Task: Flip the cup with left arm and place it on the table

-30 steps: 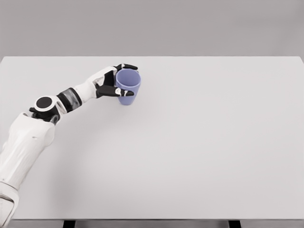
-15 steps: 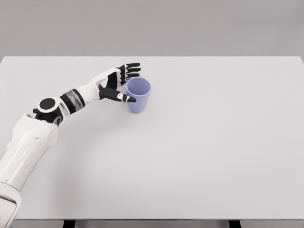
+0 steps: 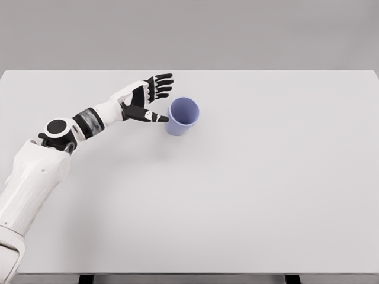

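So the white left arm reaches in from the lower left over the table [image 3: 249, 195]; left hand [image 3: 144, 100] is spread wide, fingers [image 3: 161, 83] fanned out, gripping nothing; thumb tip sits just beside the blue cup [image 3: 182, 116], which stands mouth-up, tipped slightly, left of the table's middle.

One head view looks down and forward from above the near edge of the white table [image 3: 249, 195], taking in its whole top.
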`<state>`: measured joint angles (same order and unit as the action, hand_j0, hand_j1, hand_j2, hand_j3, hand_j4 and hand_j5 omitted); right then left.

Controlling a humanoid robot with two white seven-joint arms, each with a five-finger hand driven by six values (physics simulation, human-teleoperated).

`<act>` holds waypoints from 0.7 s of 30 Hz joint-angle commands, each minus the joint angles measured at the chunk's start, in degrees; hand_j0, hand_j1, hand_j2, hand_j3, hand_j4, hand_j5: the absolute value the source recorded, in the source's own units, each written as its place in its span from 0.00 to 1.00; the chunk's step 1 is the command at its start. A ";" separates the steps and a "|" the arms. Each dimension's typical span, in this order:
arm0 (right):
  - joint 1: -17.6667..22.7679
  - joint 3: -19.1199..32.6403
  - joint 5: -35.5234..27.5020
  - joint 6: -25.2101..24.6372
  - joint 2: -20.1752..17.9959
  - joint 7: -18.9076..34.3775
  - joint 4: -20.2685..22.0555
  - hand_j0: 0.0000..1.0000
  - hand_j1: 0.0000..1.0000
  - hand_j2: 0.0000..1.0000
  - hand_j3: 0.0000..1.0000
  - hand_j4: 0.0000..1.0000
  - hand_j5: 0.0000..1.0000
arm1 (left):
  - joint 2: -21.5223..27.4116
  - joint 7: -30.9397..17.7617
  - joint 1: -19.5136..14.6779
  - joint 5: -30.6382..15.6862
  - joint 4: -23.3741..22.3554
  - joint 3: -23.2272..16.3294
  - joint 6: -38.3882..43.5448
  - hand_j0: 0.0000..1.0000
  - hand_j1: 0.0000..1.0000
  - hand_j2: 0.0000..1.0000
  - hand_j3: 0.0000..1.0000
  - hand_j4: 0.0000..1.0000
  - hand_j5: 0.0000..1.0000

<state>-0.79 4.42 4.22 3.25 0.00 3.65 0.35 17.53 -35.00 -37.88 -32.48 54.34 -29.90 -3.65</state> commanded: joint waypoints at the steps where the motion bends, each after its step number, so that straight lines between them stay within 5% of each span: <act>1: 0.00 -0.02 -0.01 0.00 0.00 0.04 0.00 1.00 1.00 1.00 1.00 1.00 1.00 | 0.13 0.00 0.00 -0.48 0.06 0.10 0.05 1.00 1.00 1.00 1.00 1.00 1.00; 6: 0.00 -0.02 -0.01 0.00 0.00 -0.04 0.00 1.00 1.00 1.00 1.00 1.00 1.00 | 1.01 0.00 -1.14 -0.57 -0.20 0.10 0.05 1.00 1.00 1.00 1.00 1.00 1.00; 13: 0.00 0.07 -0.01 0.00 0.00 -0.04 0.00 1.00 1.00 1.00 1.00 1.00 1.00 | 12.79 0.00 -5.19 4.09 -0.38 -0.07 -5.22 1.00 1.00 1.00 1.00 1.00 1.00; 17: 0.00 -0.02 -0.01 0.00 0.00 -0.04 0.00 1.00 1.00 1.00 1.00 1.00 1.00 | 17.36 0.00 -5.19 18.50 0.33 -0.51 -20.42 1.00 1.00 1.00 1.00 1.00 1.00; 21: 0.00 -0.02 -0.01 0.00 0.00 0.04 0.00 1.00 1.00 1.00 1.00 1.00 1.00 | 18.42 0.00 -4.31 23.07 0.15 -0.69 -29.30 1.00 1.00 1.00 1.00 1.00 1.00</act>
<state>-0.79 4.42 4.22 3.25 0.00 3.63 0.35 34.87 -35.01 -41.66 -12.23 54.47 -30.50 -28.23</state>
